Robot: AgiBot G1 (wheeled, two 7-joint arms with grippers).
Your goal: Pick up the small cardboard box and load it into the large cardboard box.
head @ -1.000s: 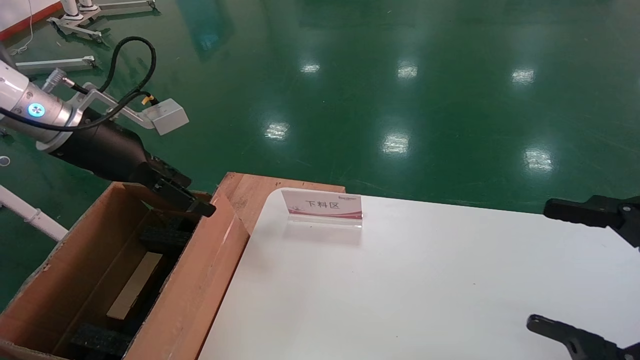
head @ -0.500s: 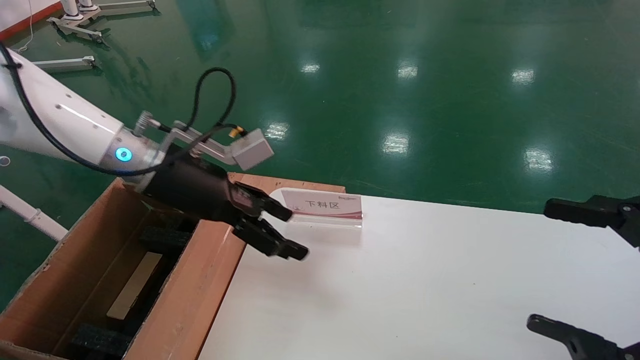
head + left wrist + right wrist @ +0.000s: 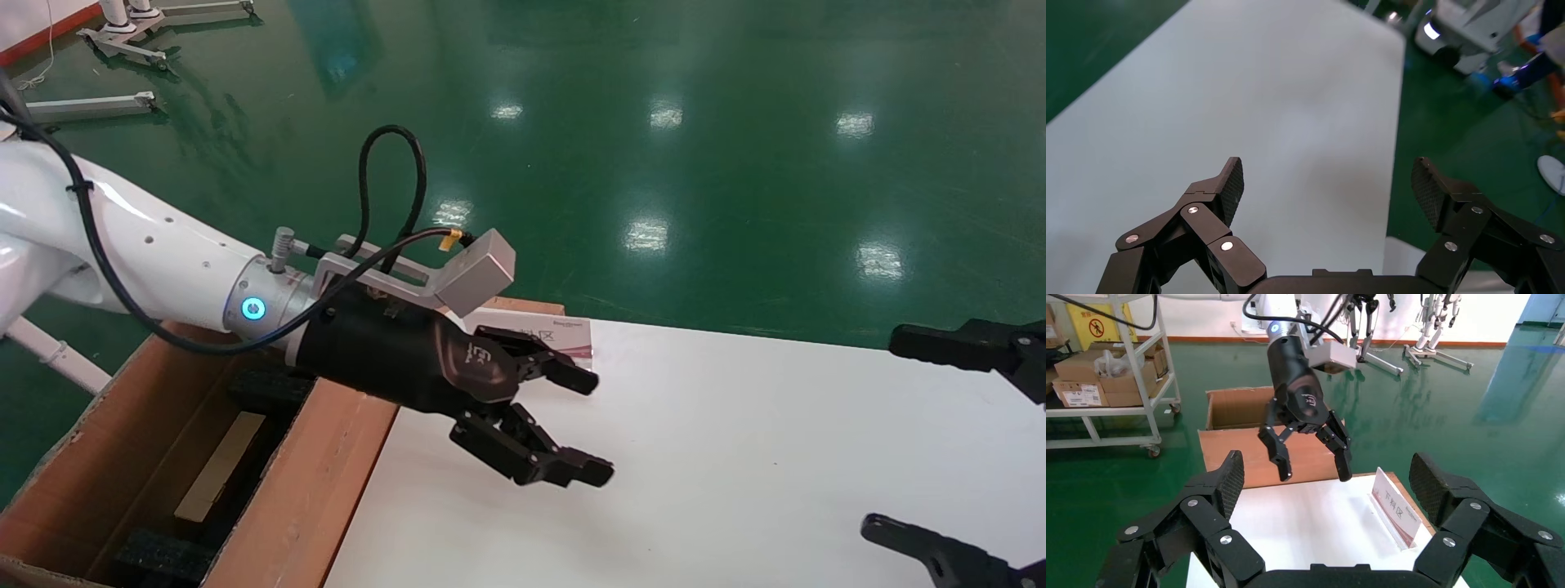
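The left gripper (image 3: 576,425), jaws spread and empty, reaches over the white worktop (image 3: 735,457) just beside the large orange-brown corrugated carton (image 3: 319,482). No small cardboard box shows on the worktop. The right gripper (image 3: 1324,478), also spread, hangs above the worktop's far side from the carton.

**The left arm swings out of the big box and over the table**

One second ago the left gripper (image 3: 588,425) is over the large cardboard box (image 3: 327,482), fingers wide apart. Half a second ago it is just past the box's edge, fingers still spread. Now it hangs over the white table (image 3: 735,457), further along, and its fingers are wide apart. Its upper finger now covers part of the small sign (image 3: 572,331) behind it.
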